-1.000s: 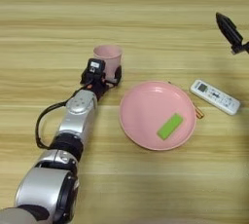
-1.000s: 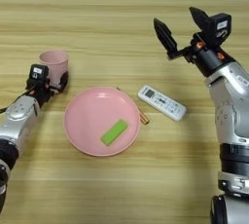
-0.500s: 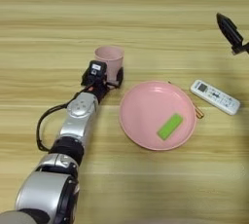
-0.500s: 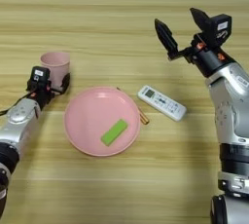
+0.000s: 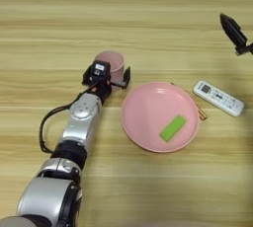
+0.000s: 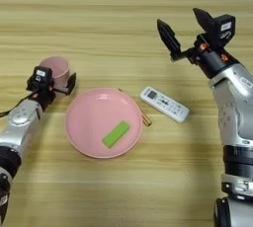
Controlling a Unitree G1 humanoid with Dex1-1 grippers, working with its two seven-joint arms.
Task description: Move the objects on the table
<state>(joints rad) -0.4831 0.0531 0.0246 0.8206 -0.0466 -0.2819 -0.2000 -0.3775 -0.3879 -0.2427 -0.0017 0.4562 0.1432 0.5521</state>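
Observation:
My left gripper point(image 5: 106, 77) is open around the pale pink cup point(image 5: 109, 59), one black finger on each side of its base, just left of the plate. The wide pink plate point(image 5: 148, 107) lies mid-table with the flat green bar point(image 5: 173, 128) on its right half. A tiny brass-coloured stick point(image 6: 146, 119) rests against the plate's right rim. The white remote point(image 6: 164, 104) lies on the table point(image 6: 123, 186) right of the plate. My right gripper point(image 6: 185, 28) hovers open beyond the remote, at the far right, fingers spread wide with nothing between them.
A black cable loops from my left forearm point(image 5: 47, 130) over the table. My right arm point(image 6: 237, 122) runs down the right edge. Bare wood lies beyond the cup and in front of the plate.
My left gripper has opened wider around the cup. The right gripper, plate, bar and remote have stayed put.

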